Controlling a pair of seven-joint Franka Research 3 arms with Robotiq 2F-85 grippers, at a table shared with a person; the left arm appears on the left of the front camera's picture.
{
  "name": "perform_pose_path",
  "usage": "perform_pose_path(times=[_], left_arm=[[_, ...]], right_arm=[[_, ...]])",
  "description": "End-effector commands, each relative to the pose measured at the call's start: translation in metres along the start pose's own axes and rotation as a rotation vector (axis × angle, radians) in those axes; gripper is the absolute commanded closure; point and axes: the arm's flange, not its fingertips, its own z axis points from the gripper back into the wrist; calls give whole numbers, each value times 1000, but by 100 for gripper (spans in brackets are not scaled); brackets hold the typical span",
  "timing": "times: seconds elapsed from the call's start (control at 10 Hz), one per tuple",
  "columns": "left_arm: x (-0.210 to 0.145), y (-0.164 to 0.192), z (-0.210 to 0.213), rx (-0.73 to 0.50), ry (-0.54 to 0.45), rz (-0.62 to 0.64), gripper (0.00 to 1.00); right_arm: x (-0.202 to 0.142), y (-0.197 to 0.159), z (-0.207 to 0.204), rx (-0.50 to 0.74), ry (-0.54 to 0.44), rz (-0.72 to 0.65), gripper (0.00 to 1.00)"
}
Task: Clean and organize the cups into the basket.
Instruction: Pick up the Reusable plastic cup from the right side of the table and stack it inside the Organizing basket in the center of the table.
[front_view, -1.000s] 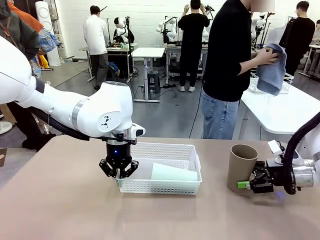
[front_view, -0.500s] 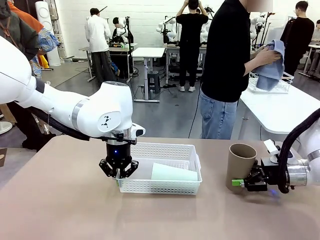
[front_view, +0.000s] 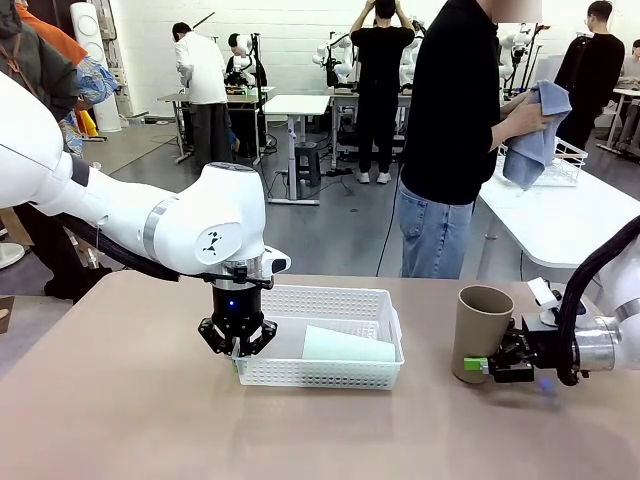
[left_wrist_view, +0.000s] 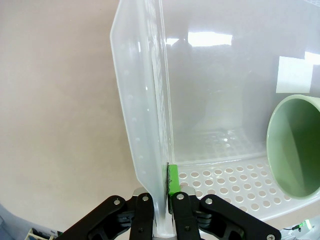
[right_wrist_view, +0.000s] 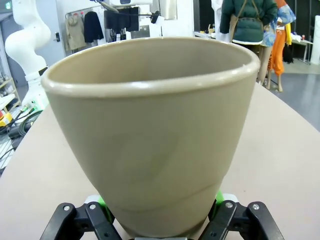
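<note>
The white lattice basket (front_view: 330, 299) sits mid-table with the mint green cup (front_view: 348, 345) lying on its side inside it. My left gripper (front_view: 237, 348) points down at the basket's left end, shut on that end wall. In the left wrist view the fingers (left_wrist_view: 172, 180) pinch the wall (left_wrist_view: 145, 100), and the mint cup's mouth (left_wrist_view: 295, 150) faces them. A tan-brown cup (front_view: 482, 335) stands upright on the table to the right. My right gripper (front_view: 481, 366) reaches in sideways, its green pads (right_wrist_view: 218, 197) pressed against both sides of the cup's base (right_wrist_view: 155, 135).
A person stands beyond the far edge, turned toward a white side table (front_view: 560, 225) and holding a blue cloth (front_view: 535, 135) over a wire rack (front_view: 568, 165). Bare tabletop (front_view: 120, 400) lies in front of and left of the basket.
The right gripper slid a little left and closed in on the tan cup's base. The person turned further toward the side table with the cloth. The left arm stayed still.
</note>
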Motion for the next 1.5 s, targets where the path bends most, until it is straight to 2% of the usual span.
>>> perform_pose_path(times=[0.0,0.3,0.5,0.7,0.8,0.9,1.3,1.4], left_arm=[[-1,0,-2,5,3,-5,100],[-1,0,-2,5,3,-5,100],[-1,0,-2,5,3,-5,100],[-1,0,-2,5,3,-5,100],[-1,0,-2,5,3,-5,100],[-1,0,-2,5,3,-5,100],[-1,0,-2,5,3,-5,100],[-1,0,-2,5,3,-5,100]], right_arm=[[51,37,-6,-79,52,25,35],[147,91,-8,-90,18,149,35],[187,104,-7,-120,-23,180,35],[197,101,-6,-170,-27,169,35],[175,89,-2,-281,3,156,35],[213,91,-1,-111,-26,208,35],[213,91,-1,-111,-26,208,35],[212,89,-3,-129,-31,203,20]])
